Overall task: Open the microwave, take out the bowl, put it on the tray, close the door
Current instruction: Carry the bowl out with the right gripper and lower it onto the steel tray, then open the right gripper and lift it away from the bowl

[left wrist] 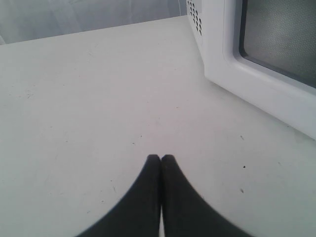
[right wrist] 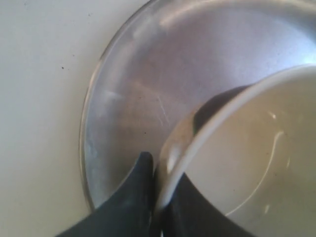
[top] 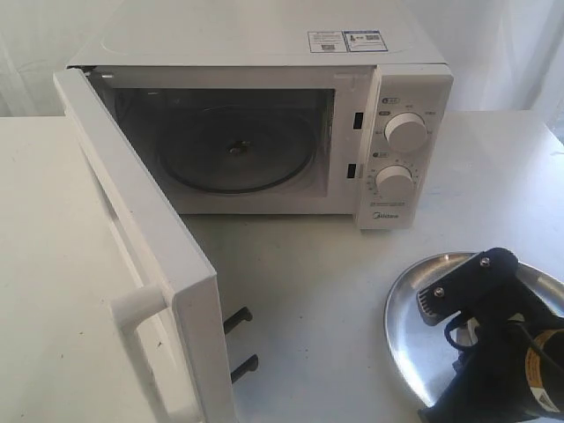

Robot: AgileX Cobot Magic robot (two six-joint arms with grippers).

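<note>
Right gripper clamped on rim of bowl, straight above tray. Microwave at far edge of table, no bowl in cavity. Door wide open, free edge pointing toward front-left corner. Tray at front-right corner. Bowl mouth faces wrist camera; touching tray or not, cannot tell. Left gripper pinched shut, empty, beside door: likely nearer arm for closing.

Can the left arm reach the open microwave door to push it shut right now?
Probably yes. The left gripper, shut, is over the table right beside the door, facing its outer side, and nothing shows between them.
</note>
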